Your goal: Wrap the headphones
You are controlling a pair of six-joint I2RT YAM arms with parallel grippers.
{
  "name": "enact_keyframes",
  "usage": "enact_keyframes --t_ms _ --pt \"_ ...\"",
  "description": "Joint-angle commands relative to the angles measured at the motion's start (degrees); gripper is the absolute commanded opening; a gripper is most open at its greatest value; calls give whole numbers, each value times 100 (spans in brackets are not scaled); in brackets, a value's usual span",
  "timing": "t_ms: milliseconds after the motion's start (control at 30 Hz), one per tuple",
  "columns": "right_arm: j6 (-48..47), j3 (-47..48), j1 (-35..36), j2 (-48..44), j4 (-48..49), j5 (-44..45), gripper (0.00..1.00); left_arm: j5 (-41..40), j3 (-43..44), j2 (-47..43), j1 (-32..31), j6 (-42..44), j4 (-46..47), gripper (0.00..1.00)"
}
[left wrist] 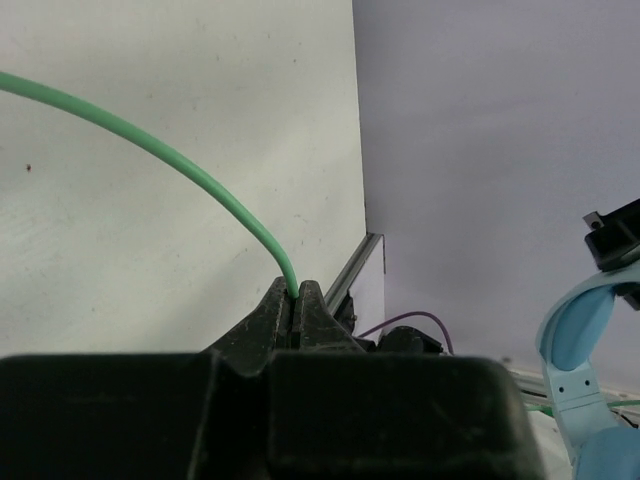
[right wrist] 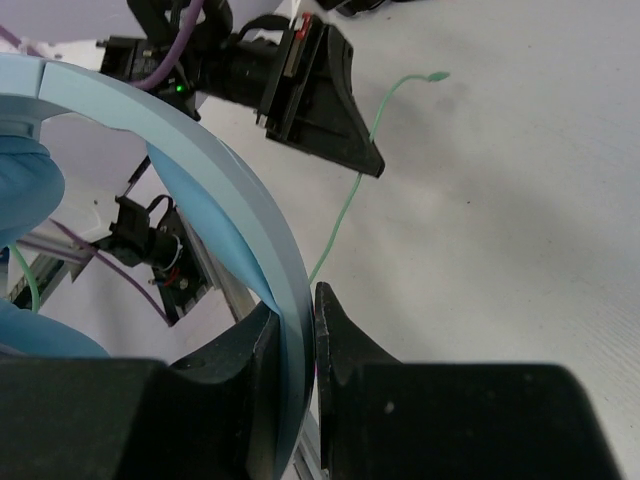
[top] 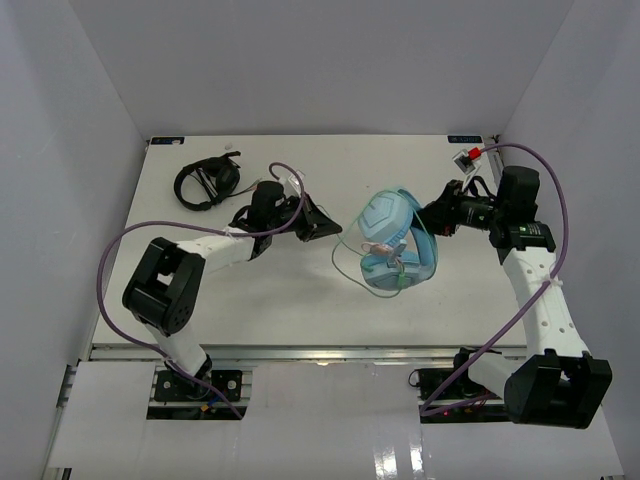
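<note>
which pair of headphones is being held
The light blue headphones: right fingers clamp the headband, left fingers pinch its green cable. The black headphones lie untouched, far left.

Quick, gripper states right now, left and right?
The left gripper is closed, pinching the green cable.
The right gripper is closed on the headphones' blue headband.

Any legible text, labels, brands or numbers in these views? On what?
None readable.
Dark sticker on the table's far edge: too small to read.
Red and white tag beside it: no legible marks.
Headphones, cable, black headphones, left gripper, right gripper: no print visible.
</note>
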Motion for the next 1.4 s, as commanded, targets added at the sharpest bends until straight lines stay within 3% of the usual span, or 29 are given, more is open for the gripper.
enact_keyframes --t_ms 0,333,500,1200,1367 --pt "-75 -116 -13 -88 193 -882 8 146 613 -113 321 719 -1053 0" --pt "-837 -123 -13 -126 -238 134 8 -276 1540 -892 802 1516 -2584 0" --pt "-847 -180 -2 -146 -219 839 8 -380 1870 -1206 772 1558 -2682 0" --pt "79 -81 101 415 -251 625 8 -800 2488 -1259 263 2061 -3343 0" --pt "363 -40 100 626 -211 581 8 -976 2127 -1303 30 2276 -3510 0"
